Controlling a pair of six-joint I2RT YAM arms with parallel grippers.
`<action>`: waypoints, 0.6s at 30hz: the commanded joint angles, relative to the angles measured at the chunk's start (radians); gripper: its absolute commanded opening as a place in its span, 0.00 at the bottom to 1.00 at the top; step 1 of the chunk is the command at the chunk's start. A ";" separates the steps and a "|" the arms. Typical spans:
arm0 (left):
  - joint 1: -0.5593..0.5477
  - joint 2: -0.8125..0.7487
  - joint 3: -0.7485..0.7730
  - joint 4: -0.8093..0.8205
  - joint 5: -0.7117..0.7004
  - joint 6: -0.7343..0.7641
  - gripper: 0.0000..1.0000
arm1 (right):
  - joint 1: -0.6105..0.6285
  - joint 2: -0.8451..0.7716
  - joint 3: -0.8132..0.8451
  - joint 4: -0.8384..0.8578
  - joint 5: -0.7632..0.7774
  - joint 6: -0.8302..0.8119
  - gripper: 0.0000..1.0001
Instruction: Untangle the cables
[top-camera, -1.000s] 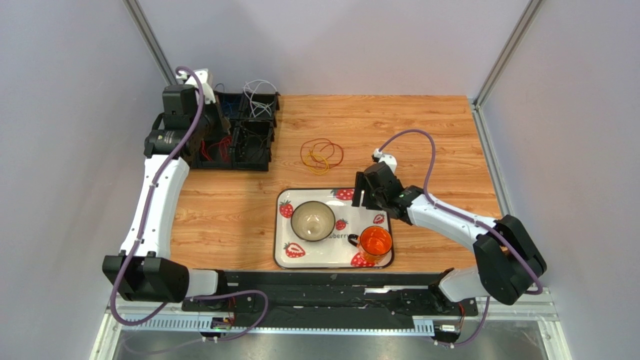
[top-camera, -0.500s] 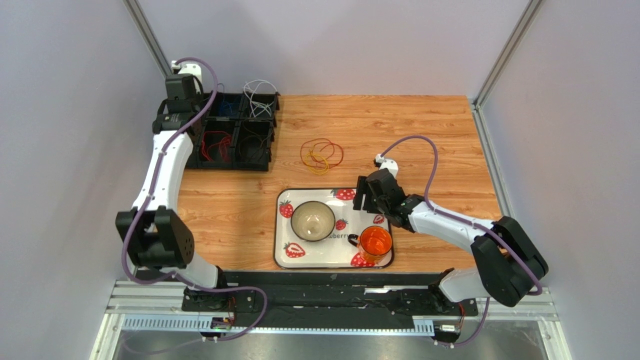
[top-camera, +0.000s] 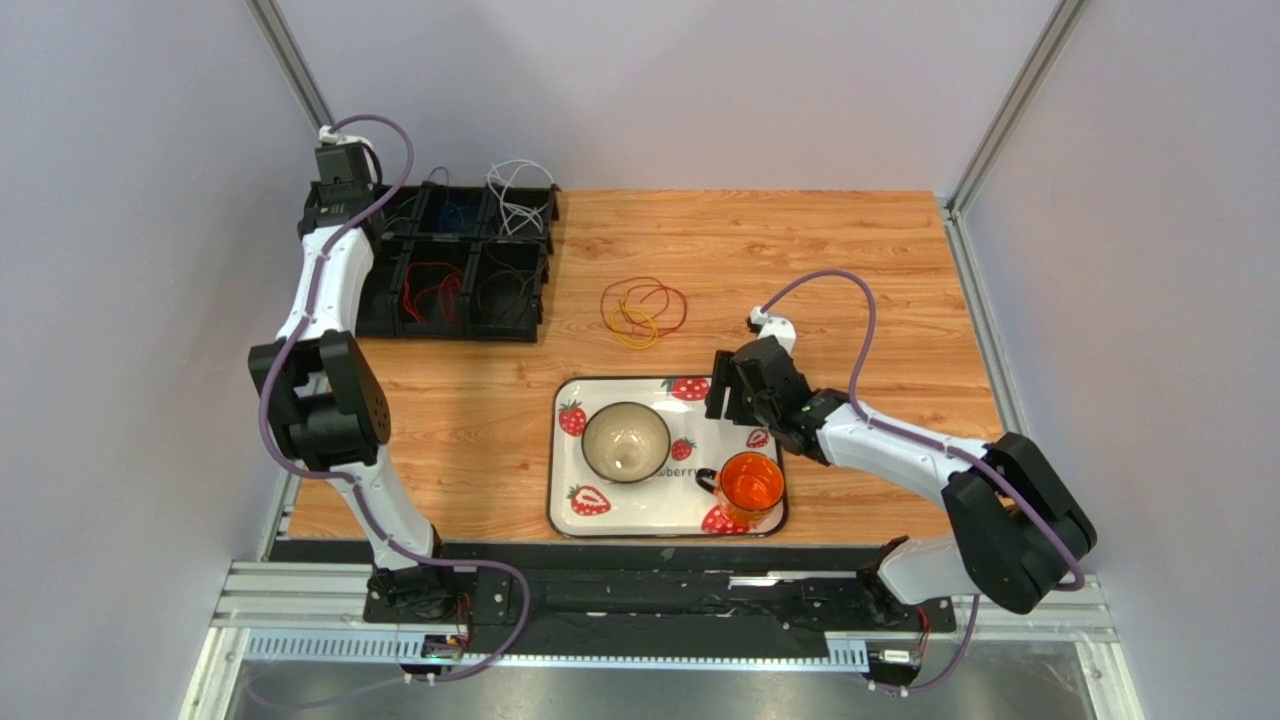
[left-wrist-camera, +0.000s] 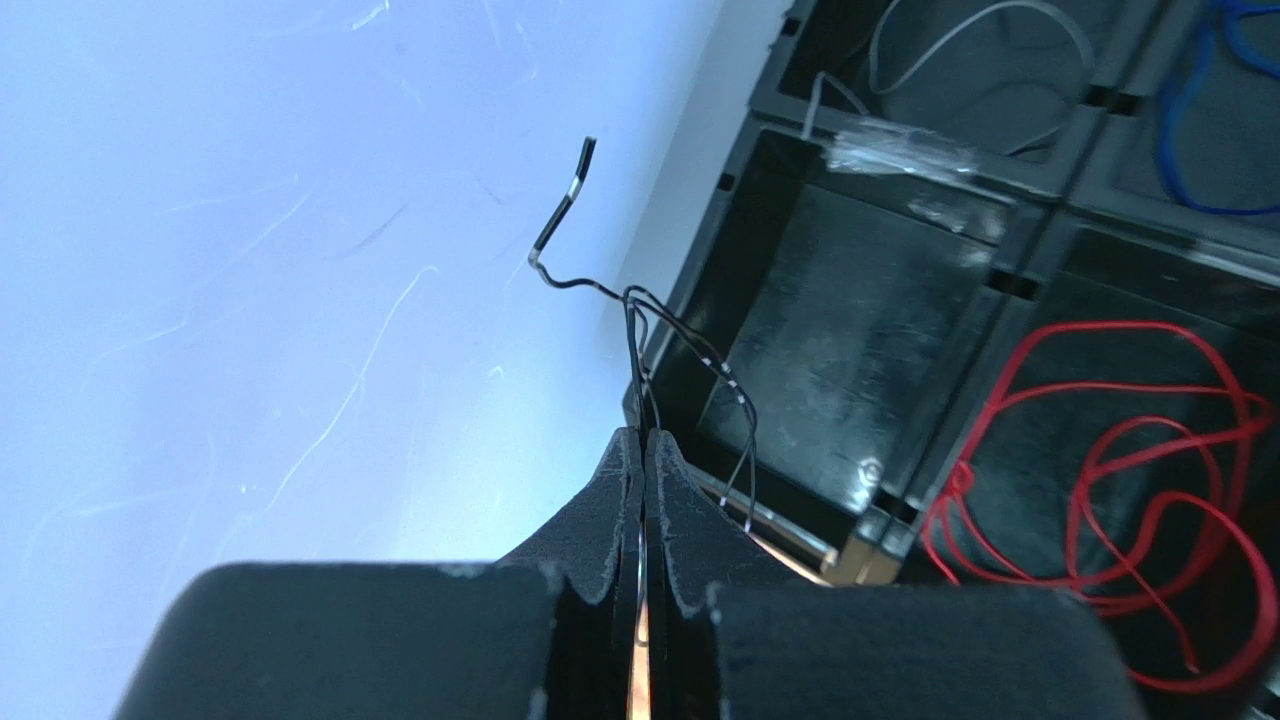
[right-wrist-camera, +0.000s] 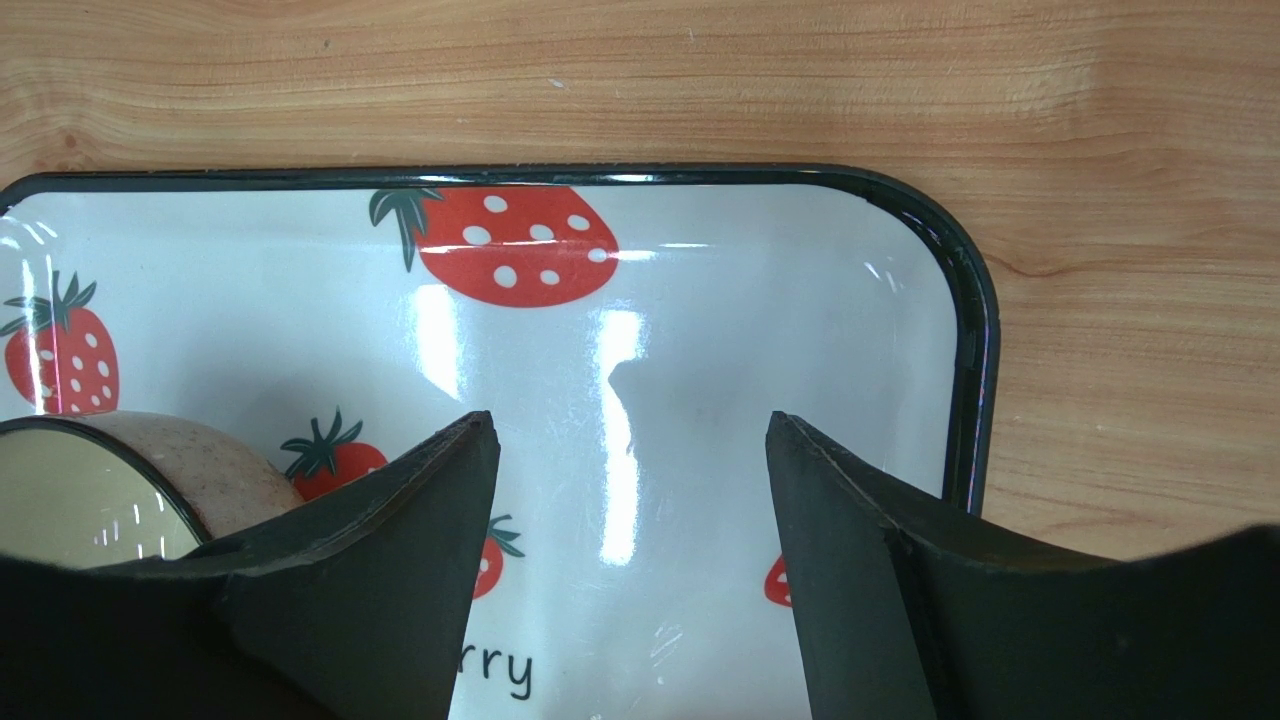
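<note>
Left claw (left-wrist-camera: 643, 450) clamped on dark cable (left-wrist-camera: 562, 210), swinging out to bin rack's (top-camera: 508, 327) far-left corner: 1 strand getting sorted. Right claw (right-wrist-camera: 628, 432) gaping, idling over tray (right-wrist-camera: 721, 255); red-yellow tangle (top-camera: 645, 311) waiting.

Your left gripper (left-wrist-camera: 643, 450): two black fingers meet at the bottom centre, pressed tight together.
Held: a hair-thin dark cable (left-wrist-camera: 630, 305), pinched between the tips. It rises, kinks left and ends in a free tip with a pale band.
Left side: a pale blue-white wall (left-wrist-camera: 301, 225).
Right side: a black tray (left-wrist-camera: 842, 300) of square compartments.
Nearest compartment: glossy black floor; the dark cable crosses its corner.
Lower right compartment: a red cable (left-wrist-camera: 1120, 324) in loose loops.
Top compartments: a white cable (left-wrist-camera: 962, 12), then a blue cable (left-wrist-camera: 1175, 128) at the right edge.
</note>
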 joint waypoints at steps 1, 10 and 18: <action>0.022 0.026 0.047 0.067 0.027 0.023 0.00 | -0.007 -0.017 0.009 0.045 0.008 -0.010 0.70; 0.023 0.063 0.070 0.127 -0.009 -0.003 0.12 | -0.007 -0.017 0.010 0.047 0.008 -0.011 0.70; 0.023 0.036 0.071 0.135 -0.037 -0.052 0.89 | -0.005 -0.014 0.010 0.048 0.006 -0.014 0.70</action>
